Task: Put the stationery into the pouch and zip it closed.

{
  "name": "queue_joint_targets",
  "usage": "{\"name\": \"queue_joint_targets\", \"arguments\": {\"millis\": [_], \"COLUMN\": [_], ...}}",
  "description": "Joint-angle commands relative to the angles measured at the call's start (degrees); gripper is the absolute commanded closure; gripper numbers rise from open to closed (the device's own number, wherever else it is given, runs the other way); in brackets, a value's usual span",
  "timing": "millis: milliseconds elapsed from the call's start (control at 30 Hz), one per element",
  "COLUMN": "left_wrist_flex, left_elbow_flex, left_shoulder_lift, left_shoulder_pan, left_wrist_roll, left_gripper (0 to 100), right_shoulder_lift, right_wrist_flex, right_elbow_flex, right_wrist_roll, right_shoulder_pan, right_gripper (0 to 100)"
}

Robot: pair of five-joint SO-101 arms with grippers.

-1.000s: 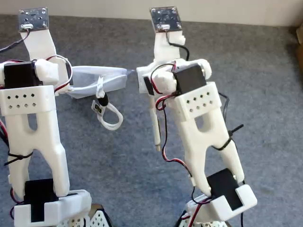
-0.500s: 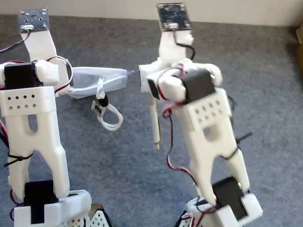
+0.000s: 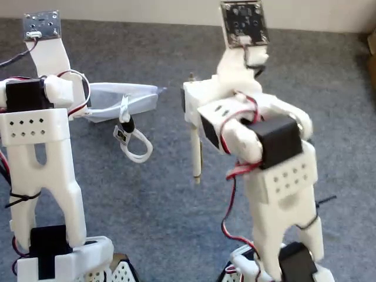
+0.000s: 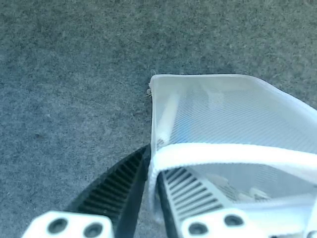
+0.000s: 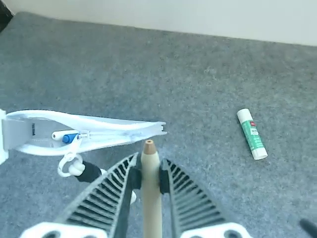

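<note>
Right hand (image 5: 149,163) clamps pencil (image 5: 151,203); its wrist view adds glue stick (image 5: 252,134).

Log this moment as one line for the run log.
left gripper: shut on pouch edge | right gripper: shut on pencil | glue stick: outside pouch, on carpet

Indoor room: grey carpet (image 3: 147,194) meeting pale wall (image 5: 198,15).
</note>
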Motion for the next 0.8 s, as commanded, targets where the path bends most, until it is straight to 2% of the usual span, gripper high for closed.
{"name": "queue_joint_targets", "arguments": {"millis": [0,133,500,767], "left_wrist_flex": [-0.7,-0.9,-1.1,-1.1], "left_elbow_flex": [0.7,0.7,0.7,0.7], "left_shoulder_lift": [0.0,0.0,0.0,0.0], "left_shoulder_pan": [-0.3,-0.3,-0.3,-0.3], "left_wrist_roll": [0.6,0.6,0.6,0.6], "left_gripper": [99,99,99,99], "right_shoulder_lift": [-8.0,-14.8,-40.0,-54.3], "right_wrist_flex": [-2.0,-10.4,-47.7,-70.8], "right_elbow_flex": [4.5,15.8,54.4,71.7], "right_wrist_roll": [-0.2,-0.1,-0.2,-0.5], "right_shoulder_pan": [-0.7,-1.4,-1.5,-1.6], "right_gripper": [99.5,99.5,99.5,99.5]}}
